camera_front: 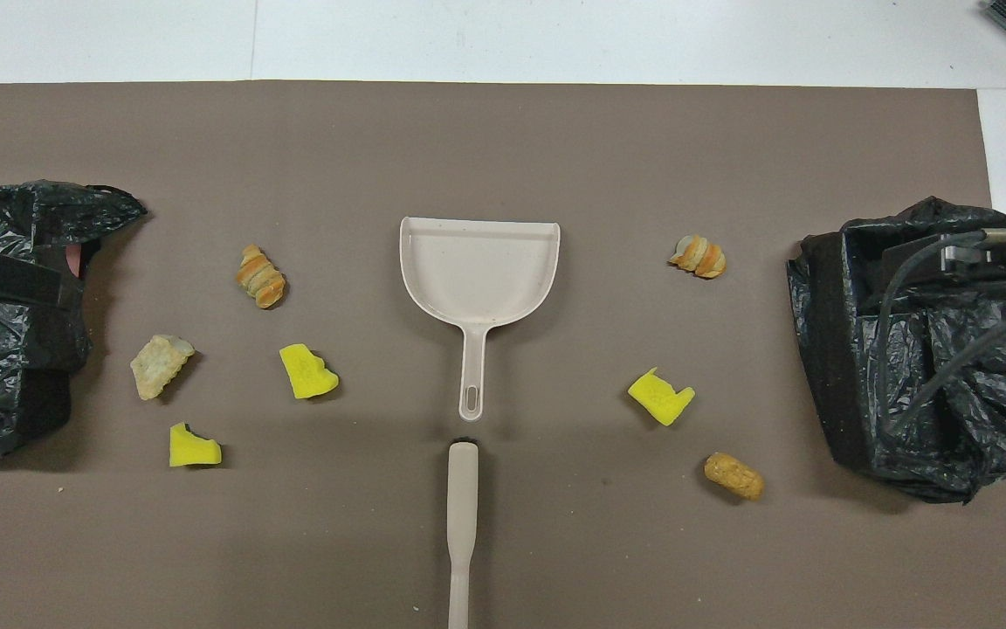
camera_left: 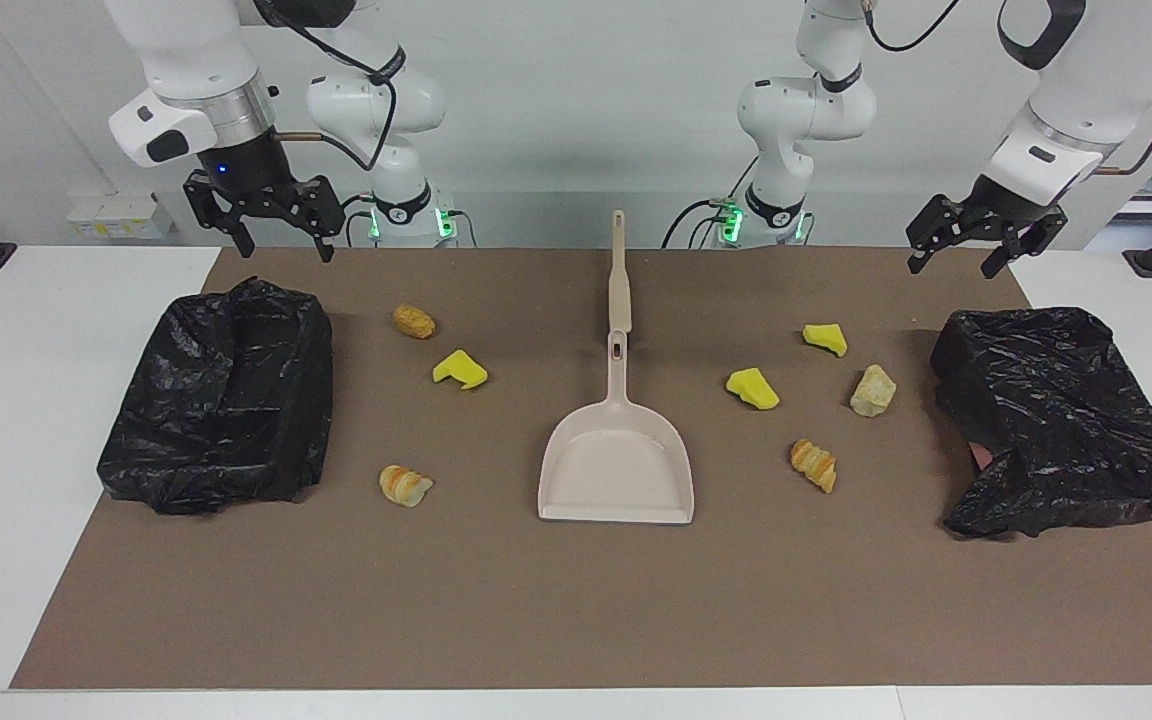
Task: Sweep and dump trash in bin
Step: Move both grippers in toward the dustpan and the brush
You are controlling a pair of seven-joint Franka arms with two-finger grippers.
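brown mat (camera_left: 576, 600) on white table (camera_left: 36, 400), pale wall (camera_left: 576, 110)

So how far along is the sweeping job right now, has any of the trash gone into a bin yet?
Nothing looks done: all seven scraps lie on the brown mat, three toward the right arm's end and four toward the left arm's. Nothing is in hand: the left gripper and right gripper hang open and empty, and the dustpan and brush lie untouched mid-table. Sweeping and dumping into a black-bagged bin all remain.
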